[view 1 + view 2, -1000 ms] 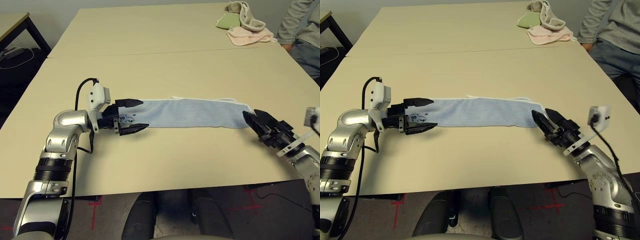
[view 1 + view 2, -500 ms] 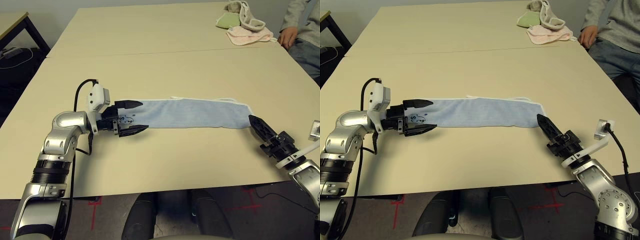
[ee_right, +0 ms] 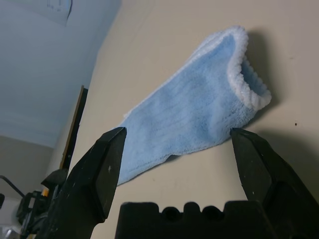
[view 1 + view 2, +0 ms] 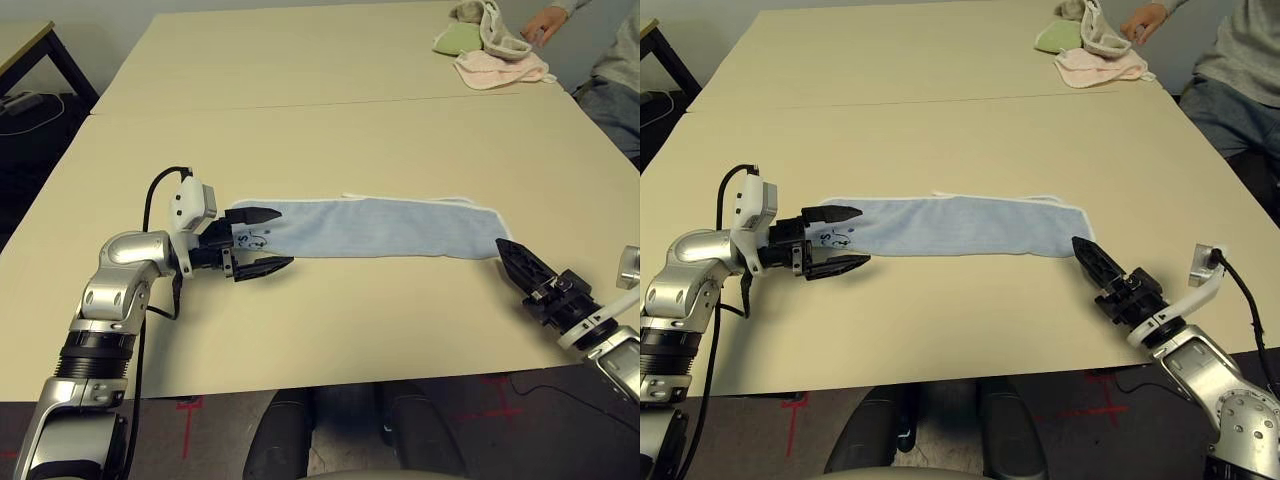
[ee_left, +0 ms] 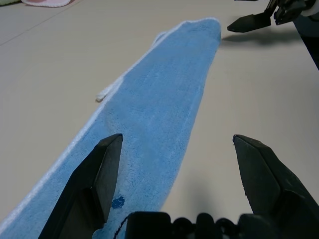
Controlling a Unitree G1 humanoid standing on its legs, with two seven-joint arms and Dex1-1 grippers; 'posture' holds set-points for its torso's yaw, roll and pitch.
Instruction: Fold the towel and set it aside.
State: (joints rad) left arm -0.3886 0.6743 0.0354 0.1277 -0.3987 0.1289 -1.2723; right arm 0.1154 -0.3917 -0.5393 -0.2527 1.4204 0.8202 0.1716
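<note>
light-blue terry towel (image 4: 380, 227) lies half-folded lengthwise on the desk (image 4: 330, 130); left gripper (image 4: 258, 241) at nine o'clock, right gripper (image 4: 512, 256) at three, fingers released, likely to grasp next.

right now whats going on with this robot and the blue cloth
A two-armed robot is working on a light-blue towel that lies as a long folded strip across the table. The left gripper is open at the strip's left end, its fingers over the cloth but not closed on it. The right gripper is open just off the right end, not touching. At the far corner a person's hand reaches toward a pile of pink, green and beige cloths.
</note>
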